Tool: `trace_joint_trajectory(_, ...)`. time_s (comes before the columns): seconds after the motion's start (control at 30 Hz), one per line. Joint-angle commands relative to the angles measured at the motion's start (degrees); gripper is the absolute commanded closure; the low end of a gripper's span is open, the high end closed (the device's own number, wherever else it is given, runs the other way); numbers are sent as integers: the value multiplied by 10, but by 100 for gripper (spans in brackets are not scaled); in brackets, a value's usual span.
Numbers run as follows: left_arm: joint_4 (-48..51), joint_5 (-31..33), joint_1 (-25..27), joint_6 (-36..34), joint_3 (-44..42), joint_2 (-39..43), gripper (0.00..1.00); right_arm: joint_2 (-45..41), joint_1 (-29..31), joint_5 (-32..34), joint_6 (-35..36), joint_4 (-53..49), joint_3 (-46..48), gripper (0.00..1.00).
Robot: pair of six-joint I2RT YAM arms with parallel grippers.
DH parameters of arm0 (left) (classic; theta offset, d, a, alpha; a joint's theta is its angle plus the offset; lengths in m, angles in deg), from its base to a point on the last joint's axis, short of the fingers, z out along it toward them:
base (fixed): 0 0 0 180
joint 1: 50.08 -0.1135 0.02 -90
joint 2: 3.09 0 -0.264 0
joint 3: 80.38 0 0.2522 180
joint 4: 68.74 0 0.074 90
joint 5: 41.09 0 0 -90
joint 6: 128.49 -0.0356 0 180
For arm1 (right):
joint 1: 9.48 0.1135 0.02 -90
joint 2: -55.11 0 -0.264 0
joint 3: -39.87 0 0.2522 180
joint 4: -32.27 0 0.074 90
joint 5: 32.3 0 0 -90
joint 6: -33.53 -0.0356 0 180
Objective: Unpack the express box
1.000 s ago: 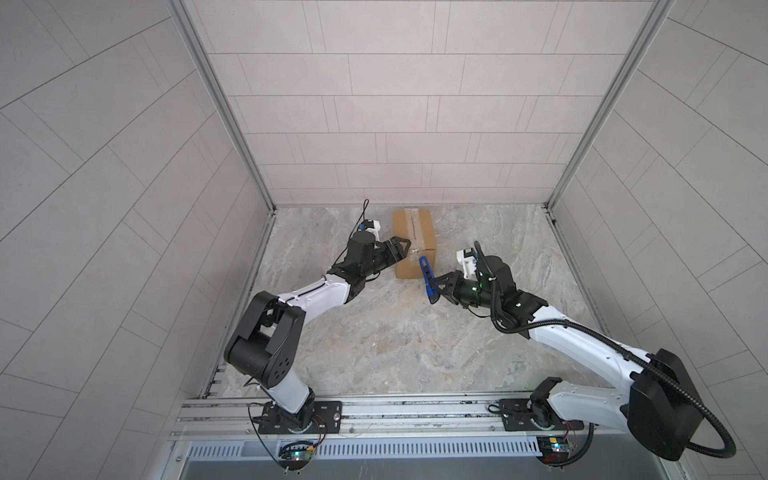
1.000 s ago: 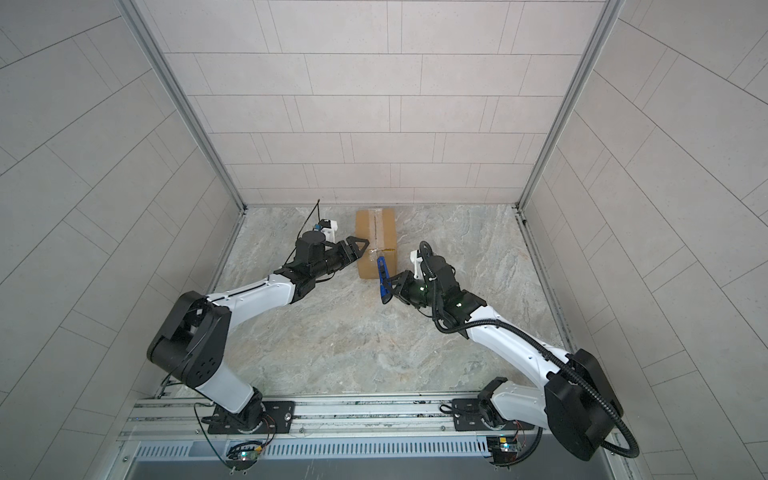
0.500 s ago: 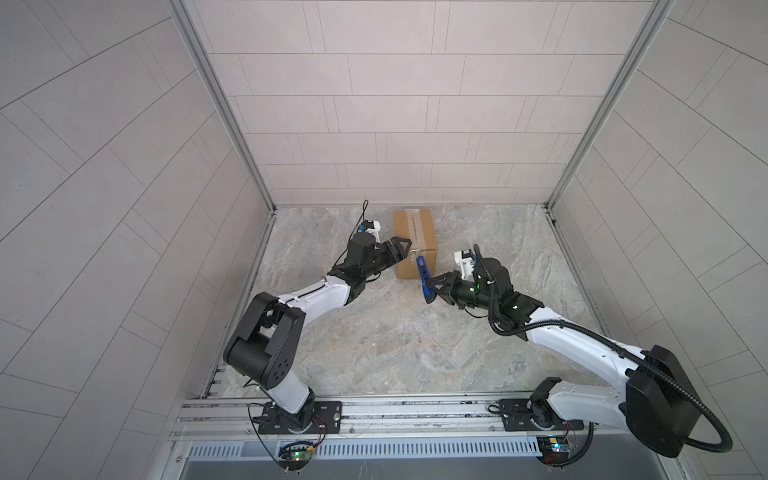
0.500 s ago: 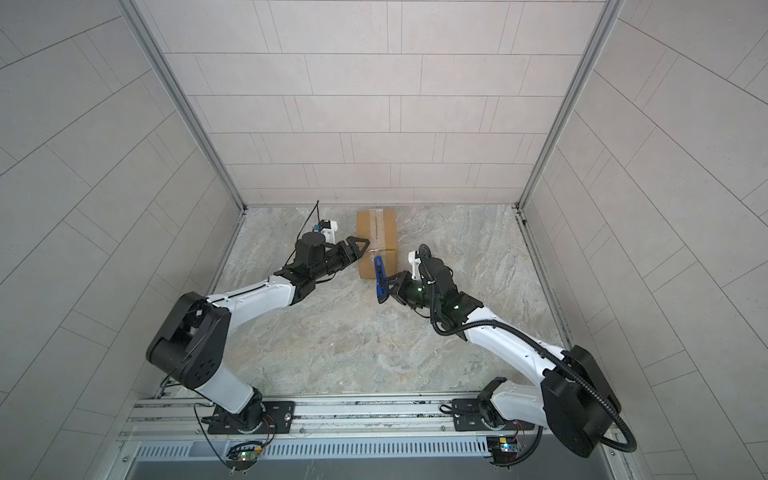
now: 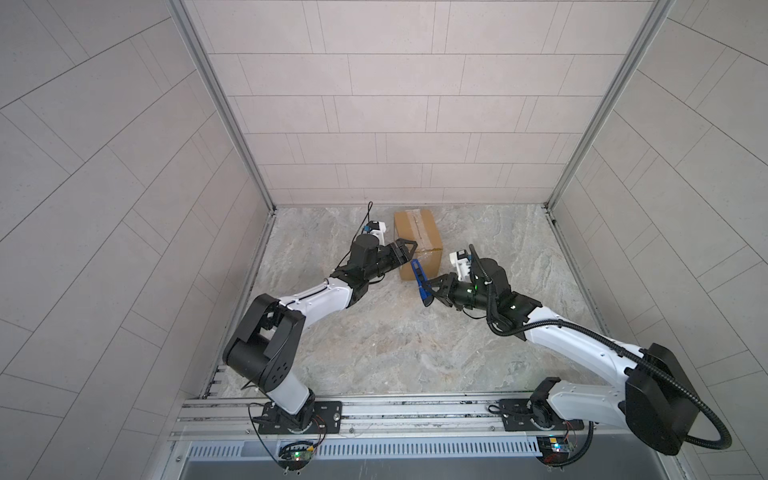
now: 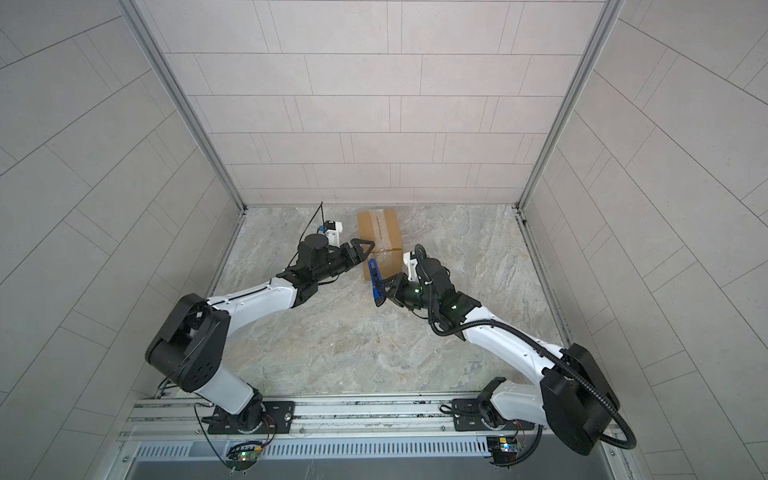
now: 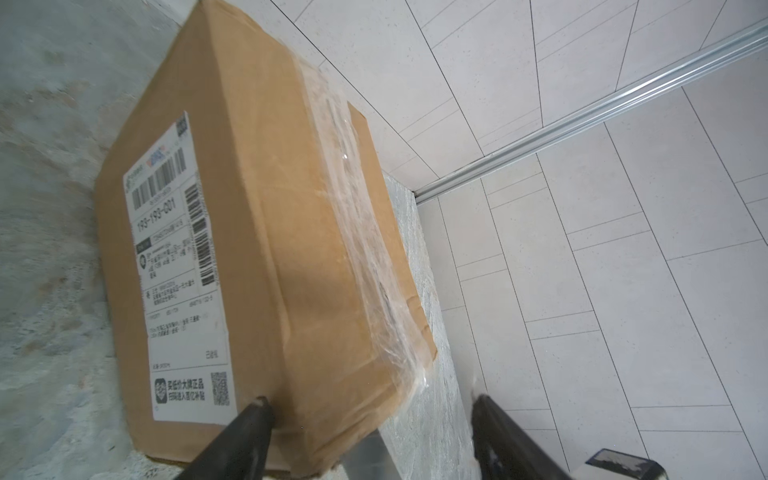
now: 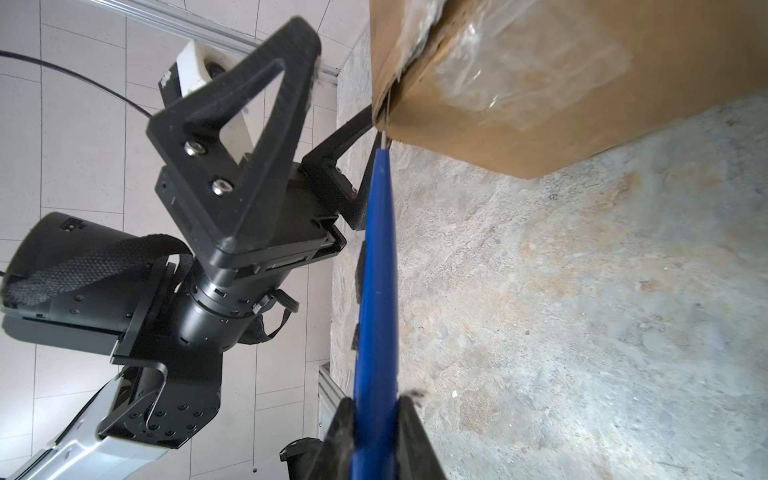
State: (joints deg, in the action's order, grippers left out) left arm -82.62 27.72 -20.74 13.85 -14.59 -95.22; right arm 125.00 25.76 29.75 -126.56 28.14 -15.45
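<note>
The express box (image 5: 417, 237) (image 6: 380, 237) is a brown carton with clear tape along its seam, standing near the back wall. Its white shipping label (image 7: 174, 266) faces my left arm. My left gripper (image 5: 405, 253) (image 6: 365, 251) (image 7: 370, 409) is open and straddles the box's near left corner. One of its fingertips (image 7: 257, 409) rests against the label side; the other stands apart above the top. My right gripper (image 5: 432, 291) (image 6: 388, 289) (image 8: 376, 405) is shut on a blue utility knife (image 5: 419, 280) (image 8: 376, 270). The knife's thin blade tip touches the box (image 8: 540, 83) at its near edge.
Grey tiled walls enclose the marbled floor (image 5: 395, 340) on three sides, with aluminium posts (image 5: 552, 199) in the back corners. Both arm bases sit on a metal rail (image 5: 395, 415) along the front. The box stands close to the back wall.
My right gripper has carried the blue knife a little left and slightly toward the front, with its tip at the box's near edge. The left gripper has shifted slightly right, and the box has turned a little, its near end moving right.
</note>
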Motion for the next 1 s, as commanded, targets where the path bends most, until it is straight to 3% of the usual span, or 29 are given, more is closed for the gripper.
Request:
trace_joint_trajectory(0.0,-27,-18,9,4,-6,21,21,-6,10,-11,8,12,-14,100)
trace_joint_trajectory(0.5,10,-3,-2,-17,5,18,19,-201,-35,65,69,-256,31,100)
trace_joint_trajectory(0.73,48,-3,-53,-42,17,38,17,-263,-109,60,104,-345,28,100)
trace_joint_trajectory(0.97,103,-8,-94,-88,50,34,13,-264,-131,70,127,-372,18,100)
